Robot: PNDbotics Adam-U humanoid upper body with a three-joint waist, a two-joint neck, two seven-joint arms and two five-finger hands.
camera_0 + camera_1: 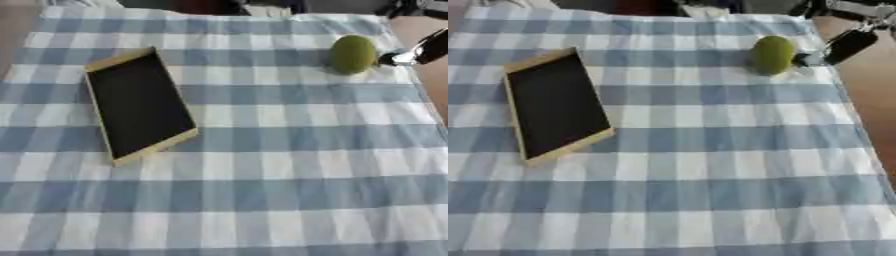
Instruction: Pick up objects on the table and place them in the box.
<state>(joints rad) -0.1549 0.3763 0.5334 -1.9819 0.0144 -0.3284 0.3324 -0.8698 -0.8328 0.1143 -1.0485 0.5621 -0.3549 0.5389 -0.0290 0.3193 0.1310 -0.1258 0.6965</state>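
Note:
A green oval fruit [353, 54] lies on the blue-and-white checked cloth at the far right. My right hand [849, 46] comes in from the upper right corner. It is black with a silver band behind a black tip, stretched out straight, and the tip reaches the fruit's right side; nothing is curled round the fruit. The box [122, 57] is a shallow tray with a pale wooden rim and a black inside. It lies askew at the left of the table with nothing in it. My left hand shows in neither view.
The checked cloth [262, 190] covers the whole table. Its right edge [846, 107] runs close beside the fruit, with brown floor beyond. Dark shapes stand past the far edge.

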